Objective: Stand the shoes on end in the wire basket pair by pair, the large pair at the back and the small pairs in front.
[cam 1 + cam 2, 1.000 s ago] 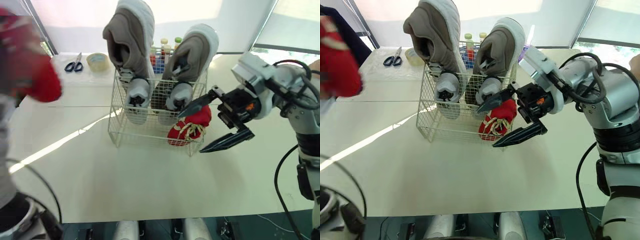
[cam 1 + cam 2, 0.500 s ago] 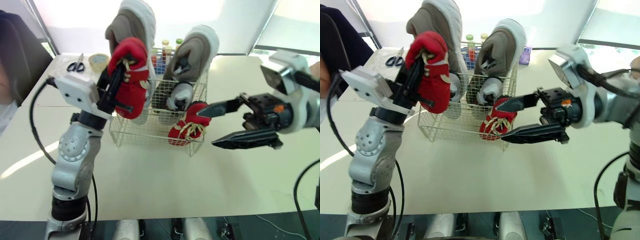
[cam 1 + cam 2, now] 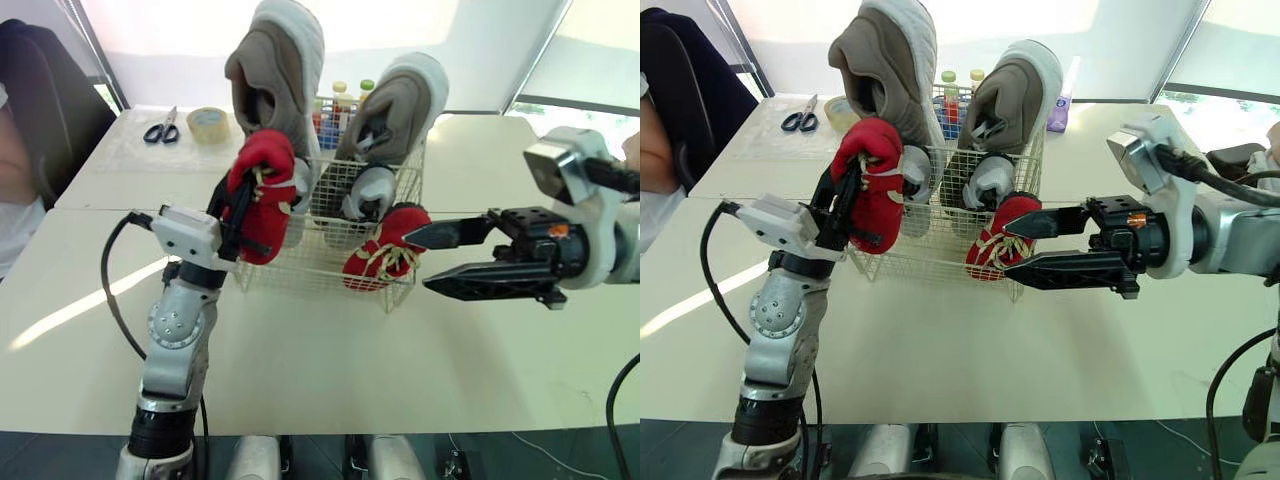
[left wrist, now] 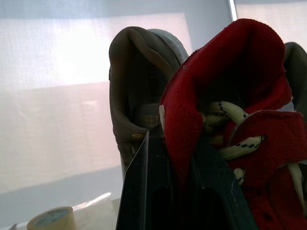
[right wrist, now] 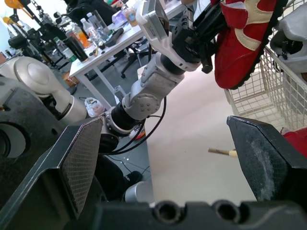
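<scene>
Your left gripper (image 3: pixel 240 195) is clamped on a small red fabric shoe with cream laces (image 3: pixel 270 205), held heel up and toe down just beside the front left corner of the white wire basket (image 3: pixel 310 268); contact with the wire cannot be told. The basket stands toward the far edge of the cream tabletop (image 3: pixel 300 350). At its back, two large taupe sneakers with white soles (image 3: pixel 275 80) stand on end. Before them stand small grey shoes (image 3: pixel 372 190), and a second red laced shoe (image 3: pixel 385 252) sits at the front right. Your right gripper (image 3: pixel 416 260) is spread wide and empty, its upper finger just beside that second shoe.
</scene>
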`<state>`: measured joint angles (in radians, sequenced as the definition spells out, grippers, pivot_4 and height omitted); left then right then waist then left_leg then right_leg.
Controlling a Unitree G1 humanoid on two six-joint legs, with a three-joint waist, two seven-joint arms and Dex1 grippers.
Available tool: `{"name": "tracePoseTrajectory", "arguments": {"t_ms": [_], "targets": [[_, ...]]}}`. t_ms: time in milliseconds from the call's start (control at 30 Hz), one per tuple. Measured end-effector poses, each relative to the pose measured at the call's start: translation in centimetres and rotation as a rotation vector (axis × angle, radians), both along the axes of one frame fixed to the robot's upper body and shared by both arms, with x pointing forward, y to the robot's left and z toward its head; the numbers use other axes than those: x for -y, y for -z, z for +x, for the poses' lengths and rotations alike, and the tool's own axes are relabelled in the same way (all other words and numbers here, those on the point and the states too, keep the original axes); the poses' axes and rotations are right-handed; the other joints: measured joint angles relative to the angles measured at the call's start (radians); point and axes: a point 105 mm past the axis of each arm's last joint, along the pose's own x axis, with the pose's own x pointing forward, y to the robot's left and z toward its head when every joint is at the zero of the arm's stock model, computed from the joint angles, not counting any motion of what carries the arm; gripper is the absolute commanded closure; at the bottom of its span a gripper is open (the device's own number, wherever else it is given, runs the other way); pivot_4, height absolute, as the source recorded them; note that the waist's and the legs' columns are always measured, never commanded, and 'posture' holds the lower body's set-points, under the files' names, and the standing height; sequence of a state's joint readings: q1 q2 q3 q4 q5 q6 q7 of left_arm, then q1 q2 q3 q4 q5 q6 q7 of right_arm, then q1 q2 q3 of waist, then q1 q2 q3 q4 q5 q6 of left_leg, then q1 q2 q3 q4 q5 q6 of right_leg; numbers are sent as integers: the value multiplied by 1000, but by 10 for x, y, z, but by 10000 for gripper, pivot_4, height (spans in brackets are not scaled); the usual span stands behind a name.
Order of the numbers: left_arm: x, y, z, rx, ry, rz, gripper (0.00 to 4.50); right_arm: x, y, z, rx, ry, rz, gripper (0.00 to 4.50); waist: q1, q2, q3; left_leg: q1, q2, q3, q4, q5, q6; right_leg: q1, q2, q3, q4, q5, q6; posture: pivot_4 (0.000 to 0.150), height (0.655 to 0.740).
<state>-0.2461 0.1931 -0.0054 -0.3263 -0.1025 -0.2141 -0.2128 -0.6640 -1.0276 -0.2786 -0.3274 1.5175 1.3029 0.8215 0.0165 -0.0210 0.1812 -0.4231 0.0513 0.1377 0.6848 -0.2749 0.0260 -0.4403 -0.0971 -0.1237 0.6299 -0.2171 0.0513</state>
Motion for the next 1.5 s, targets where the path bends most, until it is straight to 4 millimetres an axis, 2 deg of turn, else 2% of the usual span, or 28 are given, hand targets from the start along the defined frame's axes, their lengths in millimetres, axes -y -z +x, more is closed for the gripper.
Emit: {"name": "tracePoseTrajectory", "arguments": {"t_ms": [133, 433, 533, 700, 833, 1000, 1133, 1200, 1267, 1400, 1500], "targets": [[9, 0, 0, 16, 12, 1, 44669, -1, -3, 1, 3, -1, 12, 0, 0, 0, 0, 0, 0, 0, 0, 0, 0, 0, 0, 0, 0, 1, 2, 1500, 7400], [7, 11, 2, 44, -4, -3, 44669, -6, 1, 2, -20, -7, 23, 0, -2, 1, -1, 0, 0, 0, 0, -1, 1, 0, 0, 0, 0, 1, 2, 1500, 7400], [5, 17, 2, 45, -12, -6, 44669, -6, 2, 1, -23, -5, 26, 0, -2, 6, -8, 0, 0, 0, 0, -1, 1, 0, 0, 0, 0, 1, 2, 1500, 7400], [1, 20, 12, 70, -56, 5, 44669, -8, 4, 4, -29, 9, 38, 0, -1, 10, -13, 2, 0, 0, 0, -1, 2, 1, 0, 0, 0, 1, 2, 1500, 7400], [10, 20, 19, 88, -51, 27, 44669, -11, 6, 5, -33, 4, 50, 0, 1, 10, -13, 2, 0, 0, 0, -1, 2, 2, 0, -1, 0, 1, 2, 1500, 7400], [12, 12, 18, 78, -56, -6, 44669, -11, 7, 6, -35, 7, 51, 0, 3, 9, -13, 0, 0, 0, 1, -1, 2, 1, 0, 0, 0, 1, 2, 1500, 7400], [12, -3, 11, 90, -52, -23, 44669, -11, 9, 6, -38, 13, 58, 0, 1, 9, -13, -1, 0, 0, 1, -1, 2, 0, 0, 0, 0, 1, 2, 1500, 7400], [11, -4, 7, 87, -52, -26, 44669, -10, 10, 7, -39, 16, 61, 0, -1, 9, -13, -1, 0, 0, 1, -1, 2, 0, 0, 0, 0, 1, 2, 1500, 7400], [10, 1, 7, 67, -58, -24, 44669, -10, 9, 7, -33, 18, 67, 0, -2, 9, -13, -1, 0, 0, 1, -1, 2, 0, 0, 0, 0, 1, 2, 1500, 7400], [7, 29, 13, 16, -81, 1, 44669, -12, 8, 9, -26, 16, 82, 0, -3, 9, -13, 0, 0, 0, 1, -1, 2, 0, 0, -1, 0, 1, 2, 1500, 7400], [6, 37, 13, 24, -89, -2, 44669, -12, 7, 9, -21, 17, 88, 0, -2, 10, -13, 0, 0, 0, 1, -1, 2, 0, 0, -1, 0, 1, 2, 1500, 7400]]}}
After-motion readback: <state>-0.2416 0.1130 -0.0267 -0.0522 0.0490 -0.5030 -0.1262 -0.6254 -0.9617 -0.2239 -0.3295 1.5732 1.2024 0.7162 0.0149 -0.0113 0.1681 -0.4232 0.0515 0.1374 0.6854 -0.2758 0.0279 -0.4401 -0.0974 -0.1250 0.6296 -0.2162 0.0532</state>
